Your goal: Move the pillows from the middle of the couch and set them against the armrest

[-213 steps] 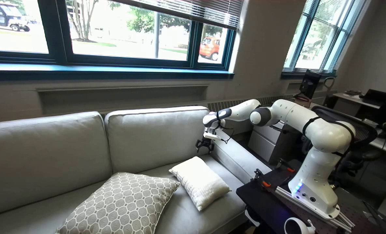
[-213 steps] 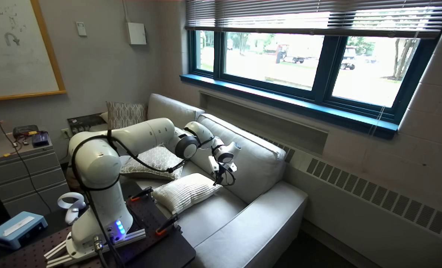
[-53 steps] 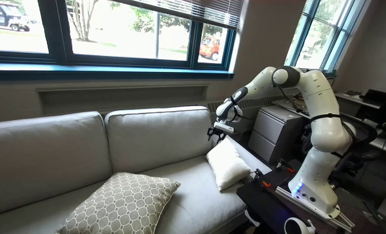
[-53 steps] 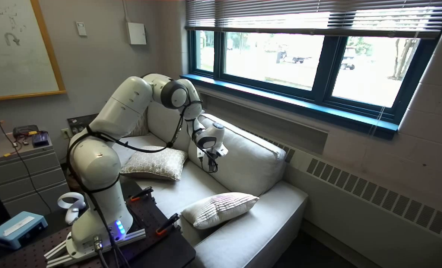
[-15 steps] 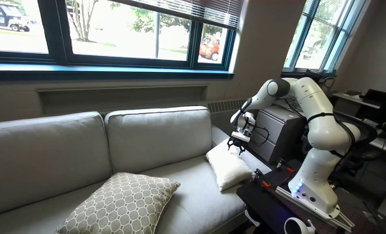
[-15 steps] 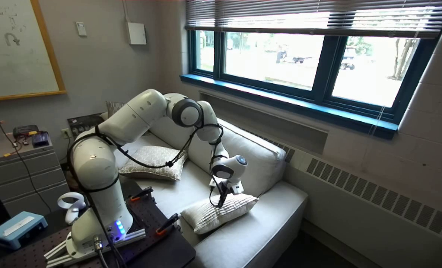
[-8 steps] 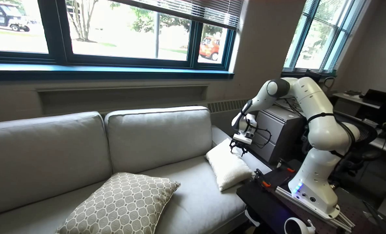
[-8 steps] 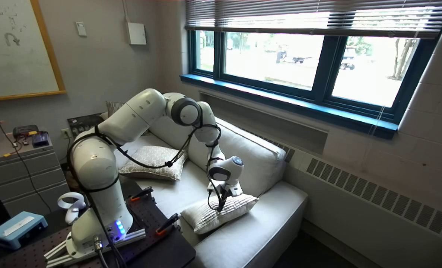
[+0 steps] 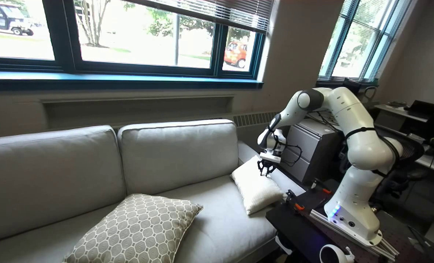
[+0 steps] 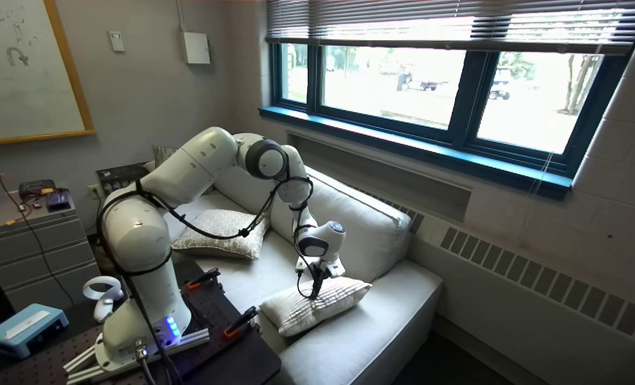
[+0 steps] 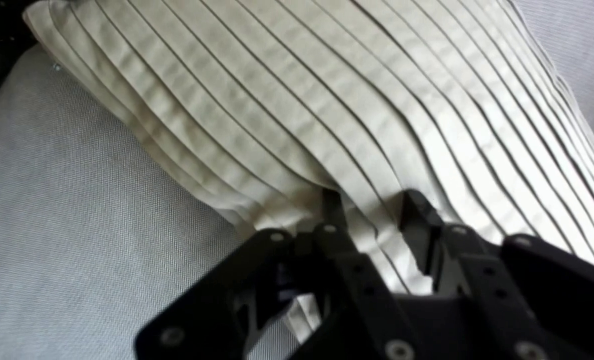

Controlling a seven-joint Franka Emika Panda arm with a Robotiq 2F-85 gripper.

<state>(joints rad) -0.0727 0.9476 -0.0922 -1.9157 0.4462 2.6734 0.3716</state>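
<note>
At four o'clock in an exterior view, the end effector (image 9: 264, 174) presses into the white pillow (image 9: 254, 191) against the armrest (image 9: 289, 182), its grip unclear.

The white pillow (image 9: 256, 191) had moved along the couch (image 9: 220, 223) to its end edge and leaned, tilted, against the armrest (image 10: 370, 326). The jaws had come down onto it and narrowed, its pleated cloth between them; whether they gripped it was unclear.

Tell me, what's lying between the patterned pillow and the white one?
Only the grey seat of the couch lies between the patterned pillow and the white pillow; both exterior views show it.
</note>
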